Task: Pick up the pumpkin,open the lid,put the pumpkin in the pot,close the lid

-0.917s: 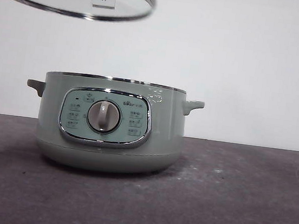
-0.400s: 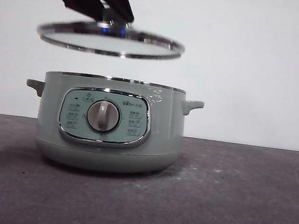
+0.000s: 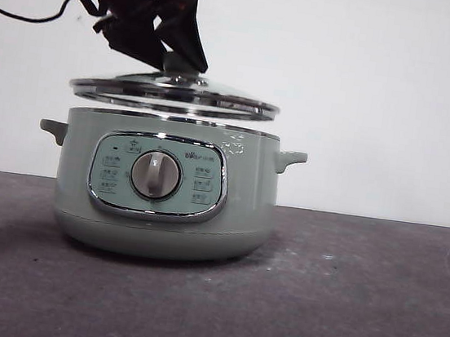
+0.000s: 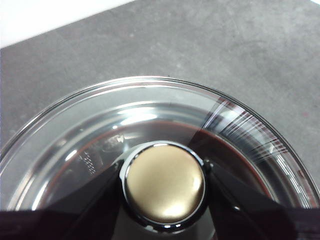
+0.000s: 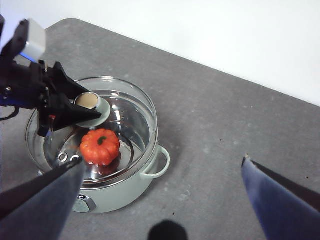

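Pumpkin first: the small glossy orange-red ribbed toy pumpkin [image 5: 100, 146] with its green stem is sitting down inside the big pale sage-green electric cooking pot [image 3: 165, 190], seen through the glass from the right wrist view. Right over it is the round glass lid [image 3: 174, 94] with the chrome rim, hanging level just above the pot's rim with a thin gap showing between the two in the front view, so it's not seated. The left gripper [image 4: 164, 182] is clamped on the lid's round knob [image 4: 164, 182], one black jaw on each side of it, coming in from the upper left in the front view. Pot faces forward with its chrome-framed control panel [image 3: 158, 177] and round central dial [image 3: 156, 175], small handles sticking out left and right. It stands on the dark grey table [image 3: 355, 316]. The right gripper [image 5: 160, 200] is well off to the side, high above the table, jaws spread wide and holding nothing.
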